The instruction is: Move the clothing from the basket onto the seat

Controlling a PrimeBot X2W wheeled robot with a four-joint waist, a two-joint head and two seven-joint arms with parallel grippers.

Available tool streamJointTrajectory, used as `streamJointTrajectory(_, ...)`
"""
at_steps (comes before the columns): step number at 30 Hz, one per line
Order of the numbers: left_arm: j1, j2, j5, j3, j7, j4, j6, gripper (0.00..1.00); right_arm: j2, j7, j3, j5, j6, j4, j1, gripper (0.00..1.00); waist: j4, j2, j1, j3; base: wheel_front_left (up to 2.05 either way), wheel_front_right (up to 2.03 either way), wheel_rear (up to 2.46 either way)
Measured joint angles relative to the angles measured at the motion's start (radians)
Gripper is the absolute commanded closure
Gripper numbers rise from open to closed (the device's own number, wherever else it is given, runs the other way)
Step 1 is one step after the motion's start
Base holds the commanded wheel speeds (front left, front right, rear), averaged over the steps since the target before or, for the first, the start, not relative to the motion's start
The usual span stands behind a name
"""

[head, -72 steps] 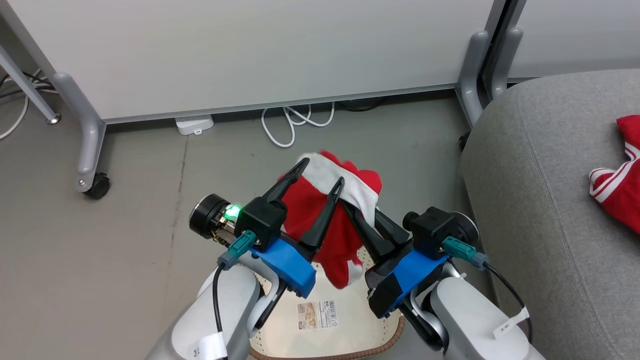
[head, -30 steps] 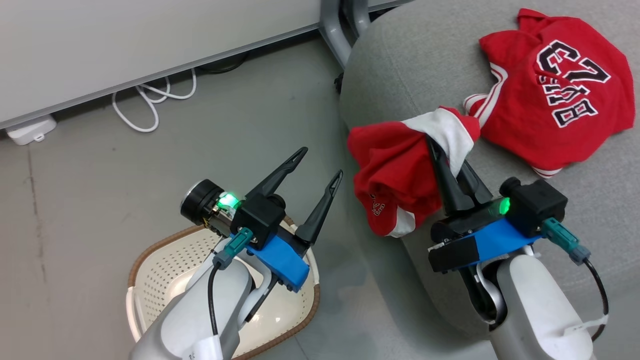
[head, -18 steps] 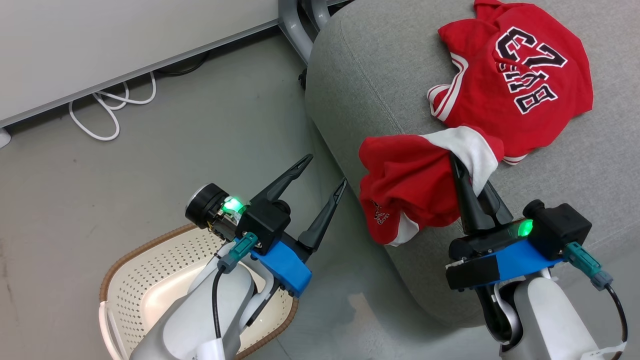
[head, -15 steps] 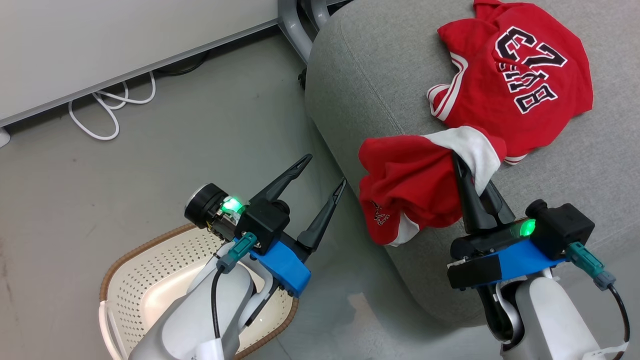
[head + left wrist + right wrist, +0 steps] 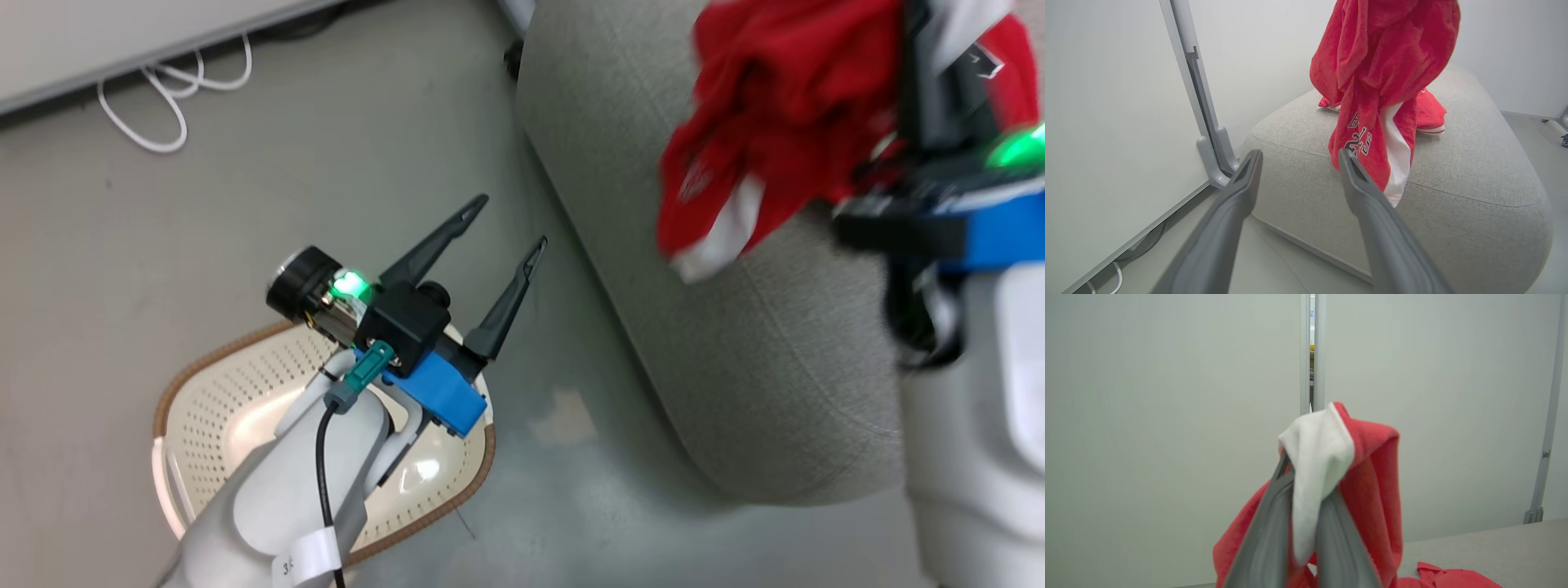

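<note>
Above the seat, our right jaws clamp the clothing; our left jaws gape empty by the basket. We should lower it inboard of the edge before releasing.

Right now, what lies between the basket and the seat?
Bare grey floor separates basket and seat in the head view; the open left gripper hangs above it.
</note>
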Motion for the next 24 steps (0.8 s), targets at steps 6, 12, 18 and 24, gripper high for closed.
streamJointTrajectory(6, -0.059, 0.024, 0.020, -0.004, 0.000, -0.015, 0.000, 0.00, -0.067, 0.000, -0.176, -0.030, 0.000, -0.037, -0.234, 1.00, 0.021, 0.0000, 0.0000, 0.105, 0.00, 0.00, 0.00)
streamJointTrajectory(12, -0.110, 0.044, 0.034, -0.003, 0.000, -0.037, 0.000, 0.00, -0.240, 0.000, -0.361, -0.032, 0.000, -0.035, -0.405, 1.00, 0.040, 0.0000, 0.0001, 0.219, 0.00, 0.00, 0.00)
streamJointTrajectory(18, -0.130, 0.071, 0.043, -0.004, 0.007, -0.057, 0.001, 0.00, -0.363, 0.000, -0.461, 0.011, 0.000, 0.085, -0.447, 1.00, 0.038, 0.0000, 0.0001, 0.311, 0.00, 0.00, 0.00)
streamJointTrajectory(24, -0.149, 0.084, 0.044, -0.008, 0.015, -0.073, 0.001, 0.00, -0.359, 0.000, -0.447, -0.023, 0.000, 0.225, -0.374, 1.00, 0.024, 0.0000, 0.0001, 0.354, 0.00, 0.00, 0.00)
